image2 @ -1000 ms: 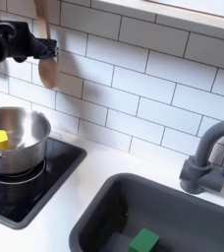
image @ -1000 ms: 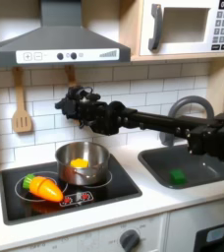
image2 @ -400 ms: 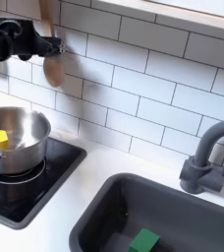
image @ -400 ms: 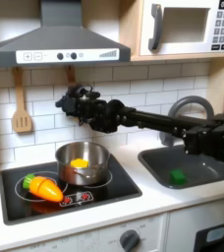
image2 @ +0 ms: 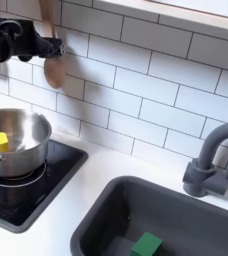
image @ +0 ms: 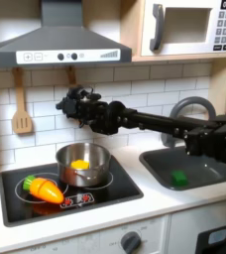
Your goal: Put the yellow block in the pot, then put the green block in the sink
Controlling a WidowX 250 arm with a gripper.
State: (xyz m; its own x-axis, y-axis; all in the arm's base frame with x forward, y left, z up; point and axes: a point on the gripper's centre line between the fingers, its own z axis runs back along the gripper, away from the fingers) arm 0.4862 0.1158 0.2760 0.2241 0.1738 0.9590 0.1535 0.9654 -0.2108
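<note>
already the yellow block (image: 78, 164) lies in the pot (image: 84, 166) and the green block (image: 178, 177) in the sink (image: 199, 182), so the gripper (image: 67, 100), its jaws' state unclear, should just hold high over the stove, touching only the hanging wooden spoon.

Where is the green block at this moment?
The green block lies inside the sink, at the first exterior view's right, below the faucet.

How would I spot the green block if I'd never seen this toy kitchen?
Find the dark grey sink with the arched faucet, at the first exterior view's right. The green block lies inside the basin, a small dark green cube. The other green thing, the carrot's leafy top, lies on the stove.
</note>
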